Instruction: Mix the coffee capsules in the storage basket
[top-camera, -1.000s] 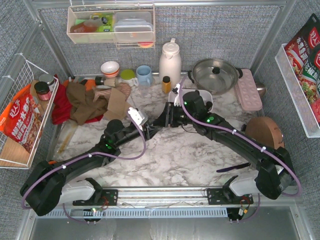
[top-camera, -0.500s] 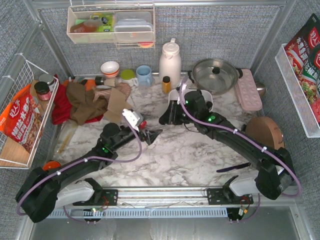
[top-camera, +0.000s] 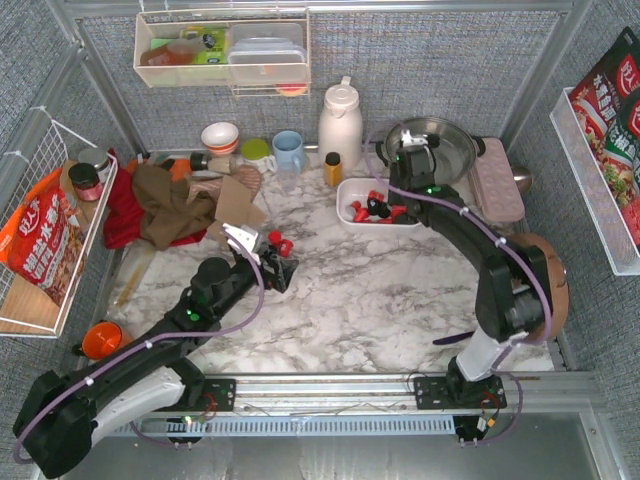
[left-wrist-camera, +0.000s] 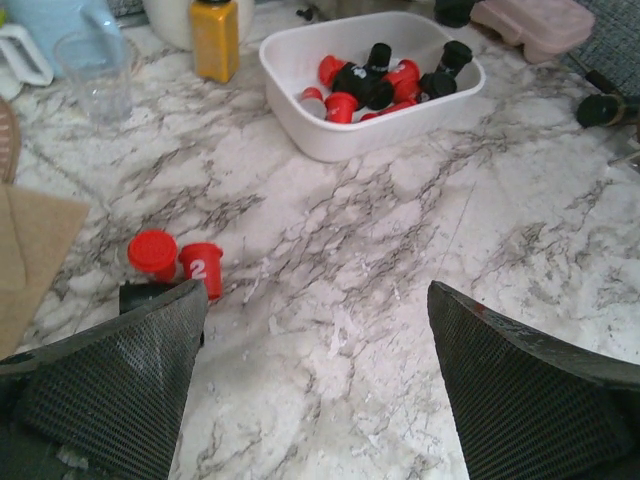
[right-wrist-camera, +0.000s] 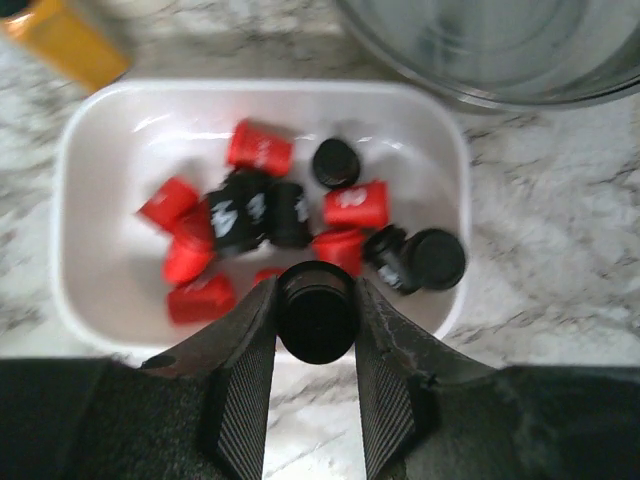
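The right tool (right-wrist-camera: 315, 300) grips one black tapered coffee capsule (right-wrist-camera: 315, 318) over the near rim of the shallow white plastic storage basket (right-wrist-camera: 100, 110). Dropped here, it could bounce off the rim onto the marble surface (left-wrist-camera: 380, 250). The left tool (left-wrist-camera: 315, 305) gapes, released, beside two red stray pods (left-wrist-camera: 180, 260). A second ago none showed there, and the right arm covered the basket.

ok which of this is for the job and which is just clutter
Job: storage basket, coffee capsules in it, black capsule in the right gripper, two red capsules by the open left gripper.
Lying about: yellow bottle, pot, pink tray, white flask, cloths.
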